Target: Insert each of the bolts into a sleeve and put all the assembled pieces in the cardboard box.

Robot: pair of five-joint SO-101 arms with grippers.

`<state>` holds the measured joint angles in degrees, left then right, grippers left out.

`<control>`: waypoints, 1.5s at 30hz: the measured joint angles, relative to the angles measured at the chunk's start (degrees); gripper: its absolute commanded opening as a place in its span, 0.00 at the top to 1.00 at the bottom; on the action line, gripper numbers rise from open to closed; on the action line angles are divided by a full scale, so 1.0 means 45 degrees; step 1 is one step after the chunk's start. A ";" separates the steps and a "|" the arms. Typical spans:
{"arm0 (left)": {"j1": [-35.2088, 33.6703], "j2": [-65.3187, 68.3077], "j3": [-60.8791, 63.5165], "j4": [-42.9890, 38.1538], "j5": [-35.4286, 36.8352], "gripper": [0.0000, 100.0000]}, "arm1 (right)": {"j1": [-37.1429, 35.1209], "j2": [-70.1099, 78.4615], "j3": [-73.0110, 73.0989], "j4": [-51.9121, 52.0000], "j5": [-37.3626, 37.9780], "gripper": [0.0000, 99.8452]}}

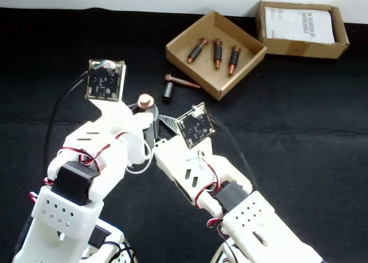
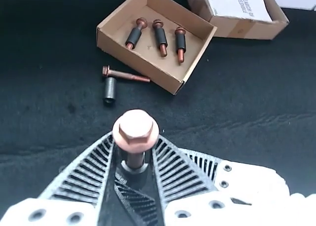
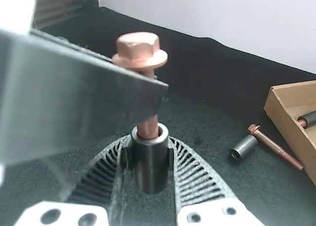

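Fourth pairing under way: the left gripper (image 2: pixel 136 149) is clamping a copper bolt (image 2: pixel 136 131) by the shank just under its hex head, holding it upright with the tip already inside a dark sleeve (image 3: pixel 149 169). The right gripper (image 3: pixel 149 152) is gripping that sleeve from both sides and standing it upright well above the black table (image 1: pixel 299 136). Only part of the shank is showing above the sleeve's rim, so the insertion is judged well begun. Three assembled pieces (image 1: pixel 218 53) are lying side by side in the cardboard box (image 1: pixel 192 72), while one loose bolt (image 1: pixel 183 81) and one loose sleeve (image 1: pixel 168 91) are waiting on the table just beside the box's near wall. A second box (image 1: pixel 299 47) holding a printed sheet is sitting behind. The next move is calling for a straight push down along the sleeve's axis — any tilt is likely to jam the shank against the rim — with the sleeve kept steady until the head is seating.
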<state>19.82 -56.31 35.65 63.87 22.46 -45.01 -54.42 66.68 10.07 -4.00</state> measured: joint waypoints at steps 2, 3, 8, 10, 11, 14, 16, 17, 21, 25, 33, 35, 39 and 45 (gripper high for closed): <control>0.0059 0.0000 0.0000 0.0098 -0.0156 0.94 | 0.0000 0.0000 0.0000 0.0000 0.0020 0.99; 0.0078 0.0000 0.0000 0.0098 -0.0176 0.90 | 0.0000 0.0000 0.0000 0.0000 0.0020 0.99; 0.0117 0.0000 -0.0020 0.0352 -0.0156 0.66 | 0.0059 0.0000 0.0000 0.0000 0.0020 0.99; 0.0078 0.0000 0.0000 0.0723 -0.0195 0.65 | 0.0078 0.0020 0.0000 0.0000 -0.0020 0.99; 0.0078 -0.0020 -0.0117 0.0860 -0.0156 0.65 | 0.0078 0.0020 0.0000 0.0000 -0.0020 0.99; 0.0059 0.0000 -0.0293 0.1094 -0.0215 0.65 | 0.0078 0.0000 0.0000 0.0000 -0.0020 0.99; -0.0039 0.0000 -0.0293 0.1133 -0.0215 0.65 | 0.0117 0.0000 0.0000 0.0000 -0.0020 0.99; -0.0176 0.0000 -0.0293 0.1133 -0.0215 0.65 | 0.0117 0.0000 0.0000 0.0000 -0.0020 0.99; -0.0567 -0.0020 -0.0586 0.1211 -0.0195 0.65 | 0.0059 0.0020 0.0020 0.0000 -0.0020 0.99; -0.0840 -0.0020 -0.1661 0.2129 -0.0195 0.65 | 0.0176 0.0020 0.0020 0.0000 -0.0020 0.99; 0.0410 -0.0039 -0.4083 0.4864 -0.0156 0.72 | 0.0332 0.0020 0.0020 0.0000 -0.0020 0.99; 0.0469 -0.0039 -0.4532 0.5118 -0.0195 0.79 | 0.0352 0.0020 0.0020 0.0000 -0.0020 0.99; 0.0449 -0.0039 -0.5294 0.5236 -0.0195 0.94 | 0.0527 0.0020 0.0020 0.0000 -0.0020 0.99; -0.1133 -0.0137 -0.5529 0.5392 -0.1035 0.99 | 0.1602 0.0020 0.0020 0.0879 -0.0020 0.99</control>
<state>14.73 -56.92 10.77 88.13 17.80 -37.80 -54.33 66.77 14.02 -4.09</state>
